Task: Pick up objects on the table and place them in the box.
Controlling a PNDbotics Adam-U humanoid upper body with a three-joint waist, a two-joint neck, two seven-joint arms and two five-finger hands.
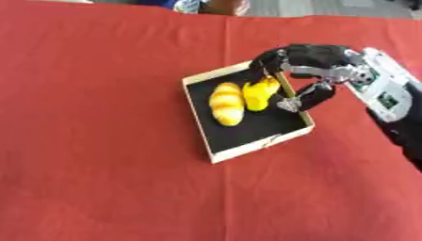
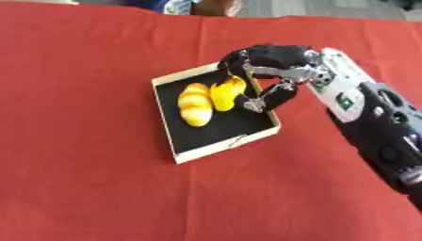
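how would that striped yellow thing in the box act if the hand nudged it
The striped yellow piece looks rounded and elongated, so it would probably roll sideways. It lies against the plain yellow piece, which may stop it. It looks toy-like, likely light.

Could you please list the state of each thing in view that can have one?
Box: open-topped, flat on the red cloth, holding two items.
Striped yellow item: lying inside the box, left of the other.
Plain yellow item: inside the box, at the right hand's fingertips; whether it is pinched cannot be told.
Right hand: over the box's right edge, fingers curled downward.
Left hand: not in view.
Red cloth: spread flat over the table.
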